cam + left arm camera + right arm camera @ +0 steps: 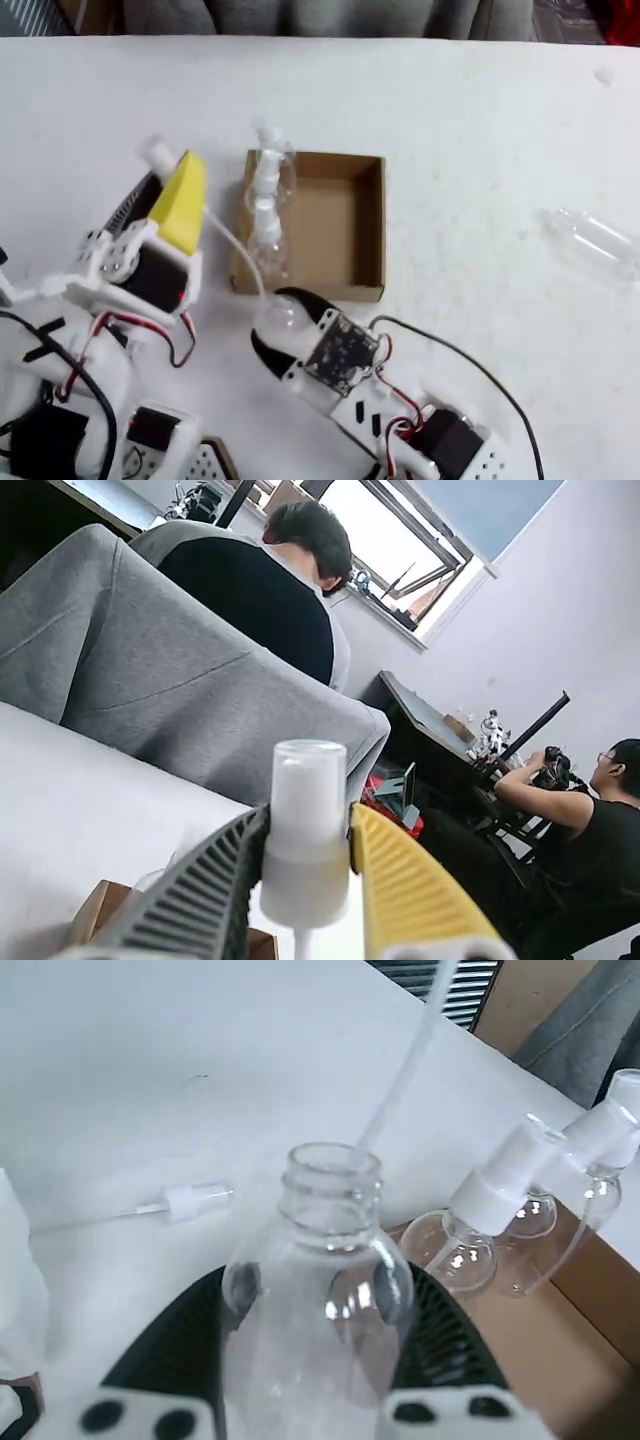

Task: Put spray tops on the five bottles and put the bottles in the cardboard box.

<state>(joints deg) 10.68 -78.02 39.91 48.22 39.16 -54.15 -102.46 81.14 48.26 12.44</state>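
My left gripper (165, 165) is shut on a white spray top (155, 152), clamped between the grey and yellow fingers (400, 880) in the left wrist view (305, 830). Its thin tube (235, 250) runs down to the open neck of a clear bottle (330, 1195). That bottle (278, 312) is upright, with my right gripper (278, 322) shut on it, just in front of the cardboard box (372, 225). The tube tip (400, 1090) sits at the bottle's mouth. Three bottles with spray tops (268, 200) lean against the box's left wall (480, 1230).
A clear bottle without a top (595, 240) lies on the table at the right. A loose spray top with its tube (185, 1200) lies on the table beyond the held bottle. Arm bases and cables (470, 365) crowd the front edge.
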